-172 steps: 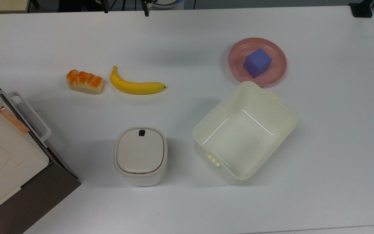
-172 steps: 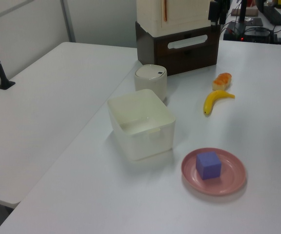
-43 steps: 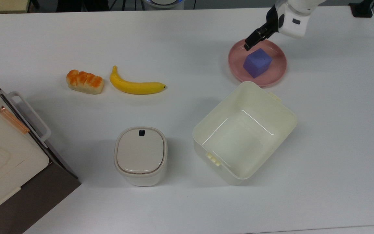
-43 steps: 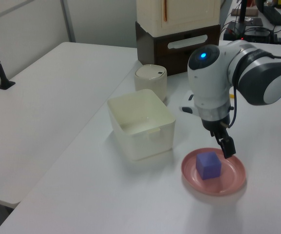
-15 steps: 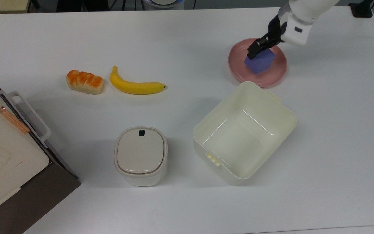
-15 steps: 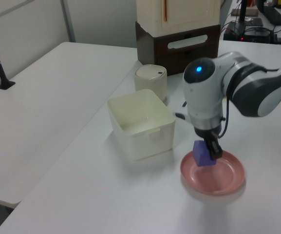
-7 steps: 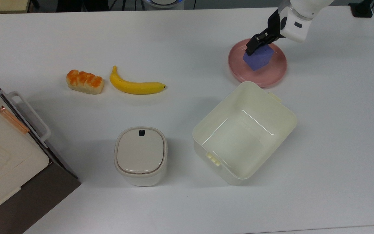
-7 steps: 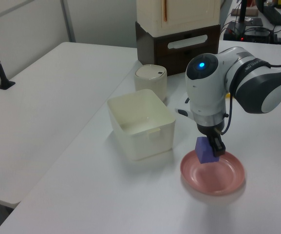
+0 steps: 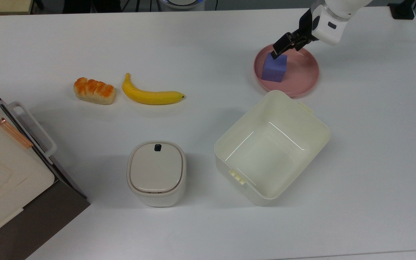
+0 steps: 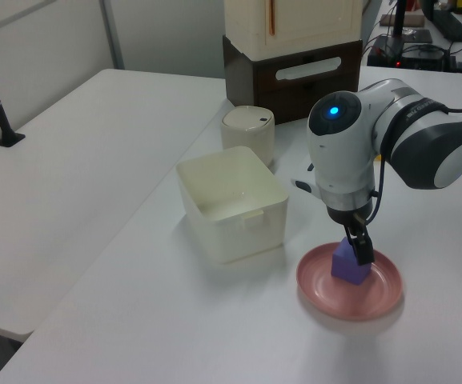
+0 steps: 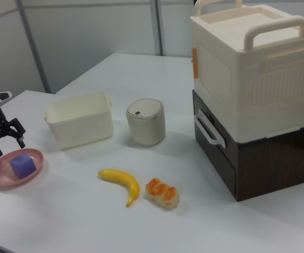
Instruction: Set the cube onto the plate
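Note:
The blue-violet cube [image 9: 274, 67] rests on the pink plate [image 9: 300, 77], near the plate's rim on the top view's left. The left view has the cube [image 10: 349, 265] sitting inside the plate [image 10: 375, 298]. My gripper [image 9: 278, 50] hangs just above the cube's top, at its far edge. In the right view the gripper [image 11: 6, 144] stands open, its fingers spread above the cube [image 11: 23, 164], which sits on the plate [image 11: 1, 176]. Nothing is between the fingers.
A cream tub [image 9: 312, 141] stands right in front of the plate. A banana [image 9: 150, 94] and a bread piece [image 9: 94, 91] lie at the top view's left, a lidded bin [image 9: 156, 172] in front of them, and a cream and brown box stack [image 9: 9, 173] at the far left edge.
Half a second ago the gripper held the cube tilted above the plate. The cube has since moved toward the top view's left and sits flat on the plate, and the fingers have opened.

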